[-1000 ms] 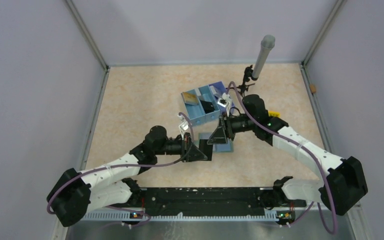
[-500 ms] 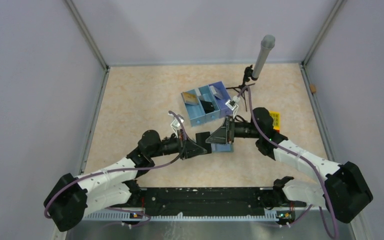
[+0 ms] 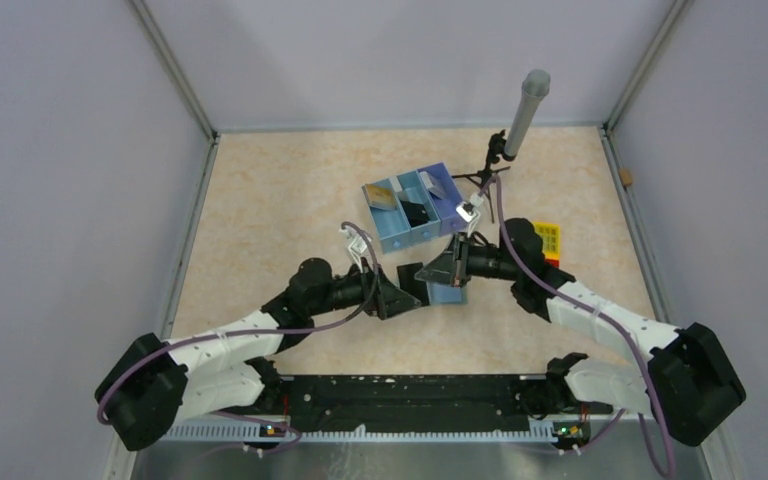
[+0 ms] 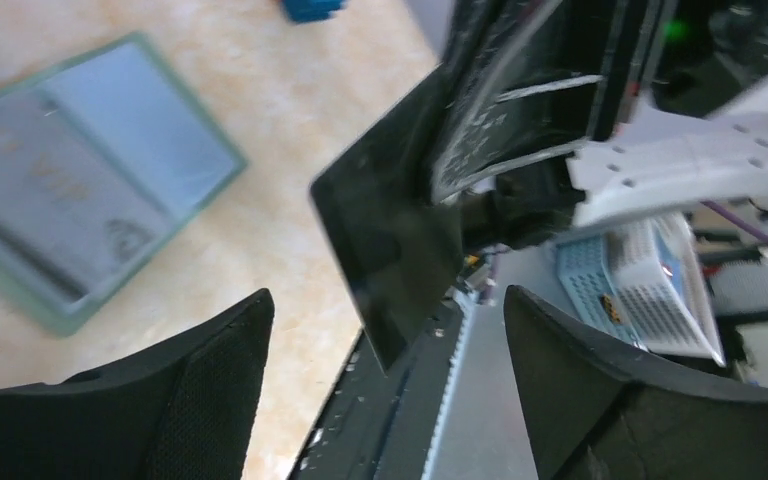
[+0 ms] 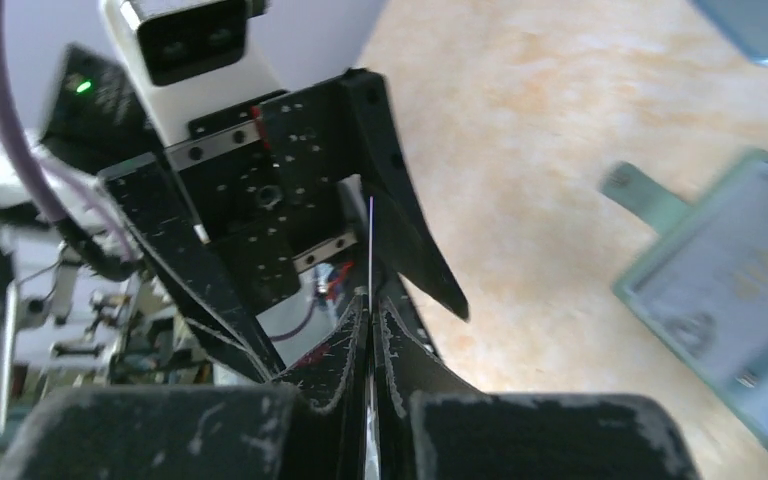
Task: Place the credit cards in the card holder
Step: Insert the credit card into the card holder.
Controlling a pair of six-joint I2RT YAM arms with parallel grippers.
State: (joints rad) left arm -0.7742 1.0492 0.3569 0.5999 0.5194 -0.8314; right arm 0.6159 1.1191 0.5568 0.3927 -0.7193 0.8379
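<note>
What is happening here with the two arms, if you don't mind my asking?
The two arms meet over the open card holder. The right claw is shut on a dark card, holding it roughly flat in the air. The left claw is open, its fingers on either side of that card without gripping it. The card is not yet in the card holder. A blue tray sits just behind.

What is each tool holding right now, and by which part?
The right tool pinches a black credit card by one edge, the rest sticking out free. The left tool is open and holds nothing.
</note>
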